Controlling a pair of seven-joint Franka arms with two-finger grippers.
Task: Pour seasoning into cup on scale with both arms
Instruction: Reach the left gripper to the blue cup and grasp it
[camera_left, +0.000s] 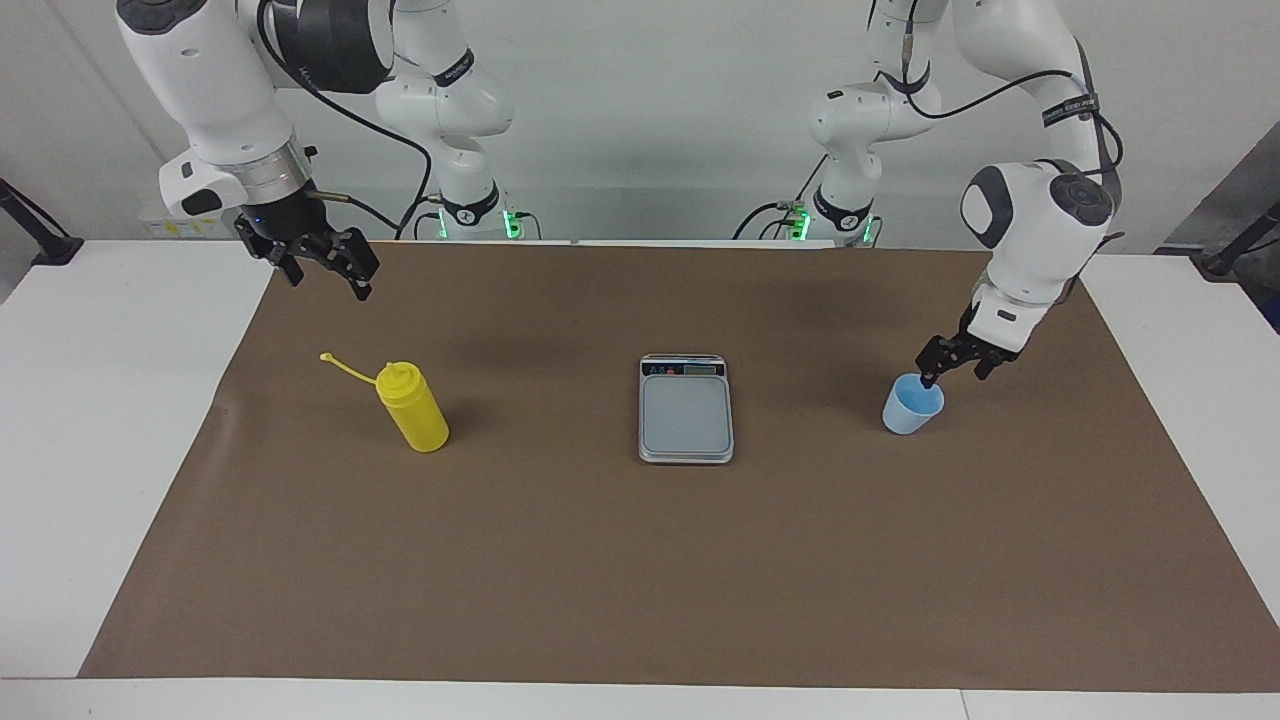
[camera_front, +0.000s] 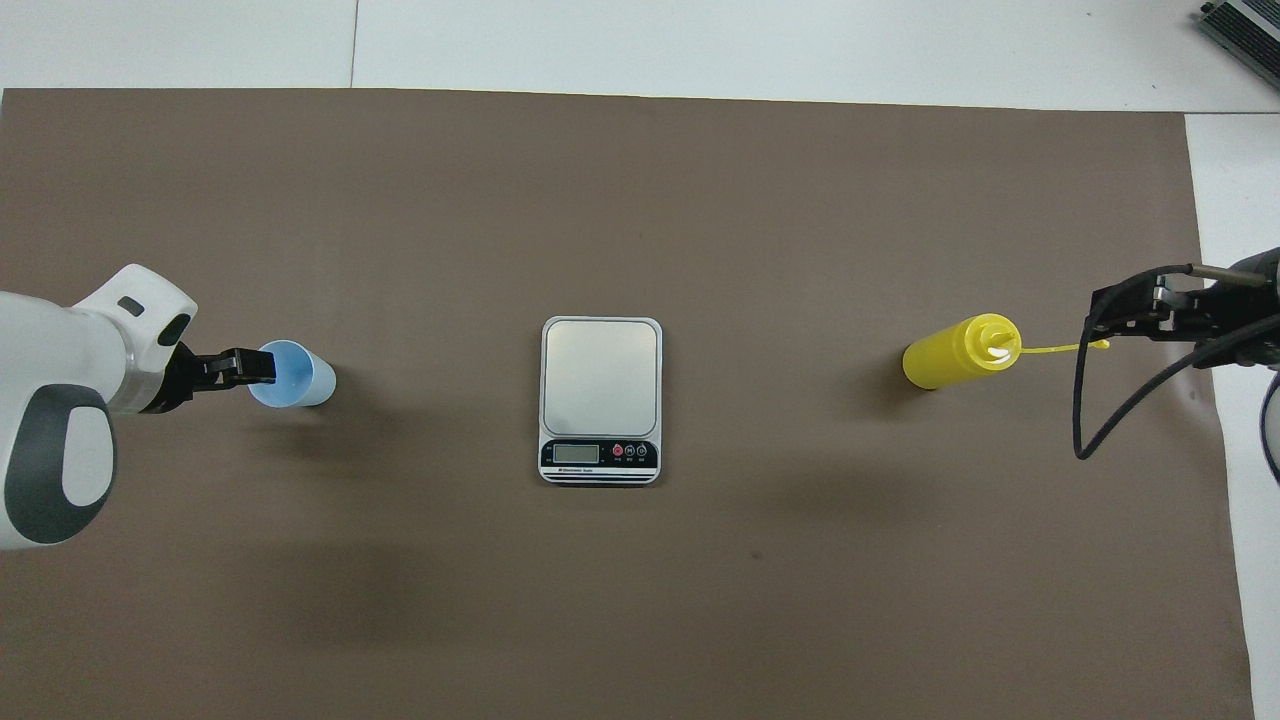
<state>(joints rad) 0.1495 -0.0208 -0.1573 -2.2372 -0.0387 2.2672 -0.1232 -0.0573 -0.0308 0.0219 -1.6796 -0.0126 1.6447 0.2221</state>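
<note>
Left gripper (camera_left: 953, 373) low at cup (camera_left: 911, 405) rim, fingers apart, nothing clamped. Cup upright on brown mat (camera_left: 640, 560), toward left arm's end. Scale (camera_left: 686, 409) mid-table, bare. Yellow bottle (camera_left: 412, 406) upright toward right arm's end. Right gripper (camera_left: 325, 270) waits raised near bottle, fingers apart.

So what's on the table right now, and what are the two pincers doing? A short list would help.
cup: upright on the brown mat, toward the left arm's end
scale: mid-table, plate bare
seasoning: upright, toward the right arm's end, cap off on its tether
left pincer: open, at the cup's rim, not gripping
right pincer: open, waiting up in the air
</note>
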